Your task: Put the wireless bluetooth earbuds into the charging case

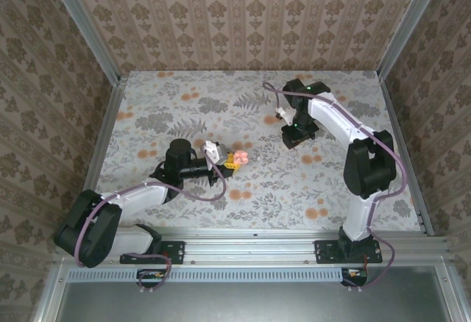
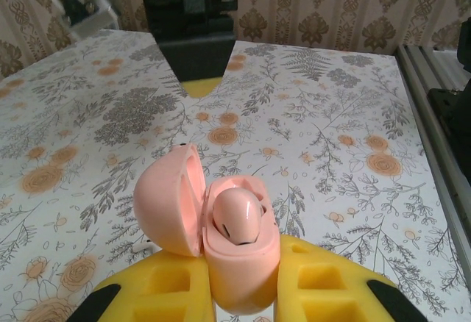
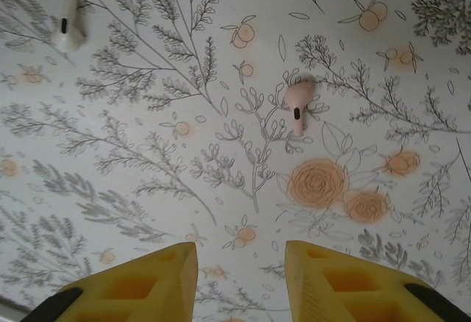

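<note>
Left gripper (image 1: 228, 159): yellow fingers pinch one glossy, rounded pink charging case (image 2: 239, 263), clamshell open, one smooth oval piece seated inside. Right gripper (image 3: 241, 263): fingers spread, empty, above two stemmed buds on the matte floral-print table (image 3: 147, 190): pinkish earbud (image 3: 296, 100), white earbud (image 3: 68, 19).

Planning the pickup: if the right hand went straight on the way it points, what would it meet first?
The right hand would likely hit the flowered tabletop, just short of the pinkish earbud; depth unclear.
</note>
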